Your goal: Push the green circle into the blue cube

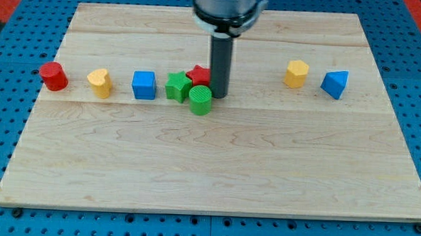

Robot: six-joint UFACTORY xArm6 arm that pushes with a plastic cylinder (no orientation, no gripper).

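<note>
On a pale wooden desk (215, 168) laid over a blue pegboard (4, 109), eight small coloured blocks are seen strung out in a loose row across the upper half of the single camera view. At the view's left a red cylinder (53, 76) is placed nearest the desk's edge, with a yellow block (99, 82) of rounded shape just to its right and the blue cube (144, 85) beyond that. A narrow gap is left between the blue cube and a tight cluster near the middle: a green star (177, 86), a red star (199, 76) partly hidden behind it, and the green circle (200, 100), which is set slightly lower in the view and appears to touch the green star on its right. The green circle is thus kept apart from the blue cube, with the green star lying between them.

The dark rod is shown coming down from the silver arm mount (226, 6) at the view's top. My tip (218, 95) is planted on the desk just to the right of the green circle and the red star, touching or very nearly touching both. No hand is fitted, so nothing can be told of opening or closing.

Well apart at the view's right, a yellow hexagon (296, 73) and a blue triangle (334, 84) are seen side by side.
</note>
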